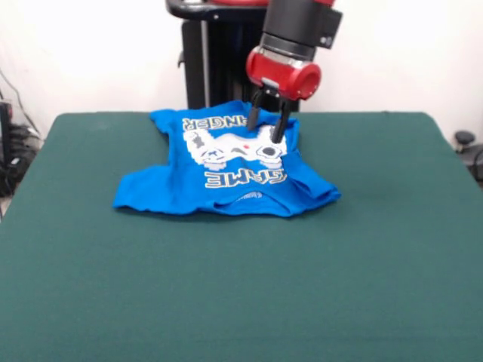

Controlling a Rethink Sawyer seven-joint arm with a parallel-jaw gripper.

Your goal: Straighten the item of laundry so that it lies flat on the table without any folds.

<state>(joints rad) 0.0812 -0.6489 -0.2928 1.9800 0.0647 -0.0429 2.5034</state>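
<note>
Centrally, the rumpled blue T-shirt [226, 170] is spread on the felt-topped table [241, 286]; the hand [268, 126] is held open above it, gripping nothing.

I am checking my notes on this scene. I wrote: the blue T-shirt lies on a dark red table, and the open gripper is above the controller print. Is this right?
Not quite. The table is dark green, not dark red, as the front view shows. The rest stands: the blue T-shirt lies on it, and the gripper is open above the controller print.
</note>
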